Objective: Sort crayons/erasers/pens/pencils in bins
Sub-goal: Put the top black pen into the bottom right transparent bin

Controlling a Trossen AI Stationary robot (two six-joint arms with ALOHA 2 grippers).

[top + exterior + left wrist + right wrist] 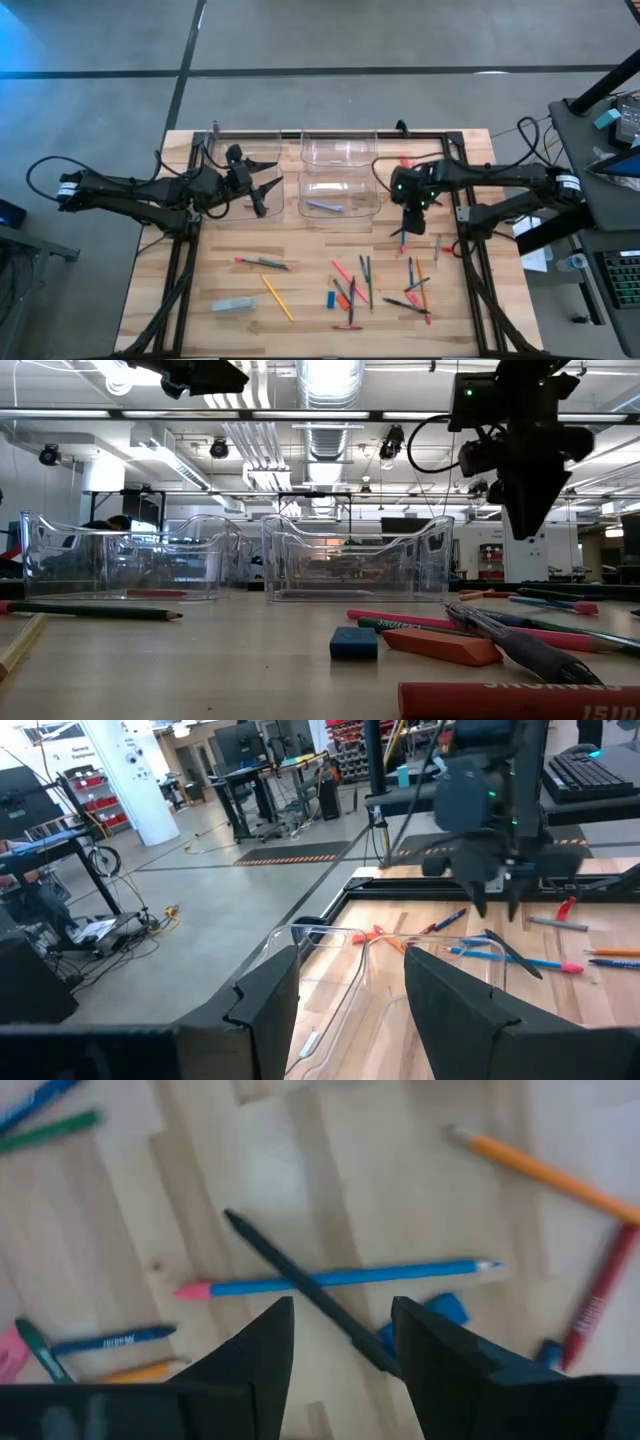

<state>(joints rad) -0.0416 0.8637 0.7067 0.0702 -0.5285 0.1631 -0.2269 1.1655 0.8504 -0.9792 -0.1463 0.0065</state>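
A black pen (300, 1285) lies on the wooden table (300, 300), to the right of the clear bins (303, 195) that stand at the far middle. It rests slantwise across a blue pencil (340, 1278) with a pink end. Near this pair are an orange pencil (545, 1170), a red crayon (600, 1295) and a small blue eraser (440, 1308). More pens, pencils and crayons are scattered over the near half of the table.

The right gripper (410, 218) hovers above the black pen and points down at it. Its fingers stand a narrow way apart with nothing between them, and the pen's near end runs under the gap. The low view shows the gripper well clear of the tabletop.

The left gripper (252, 188) waits over the left bin (215, 150), its fingers apart and empty. One centre bin holds a single grey stick, probably a pen.

The step in hand looks like reaching for the black pen, so the sort is at an early stage, with nearly everything unsorted on the table. The next move calls for coming straight down with the fingers on either side of the pen's shaft. They should close away from the crossing, so that the blue pencil is not pinched or dragged along with it. The pen would then go to the bin that holds the grey stick.
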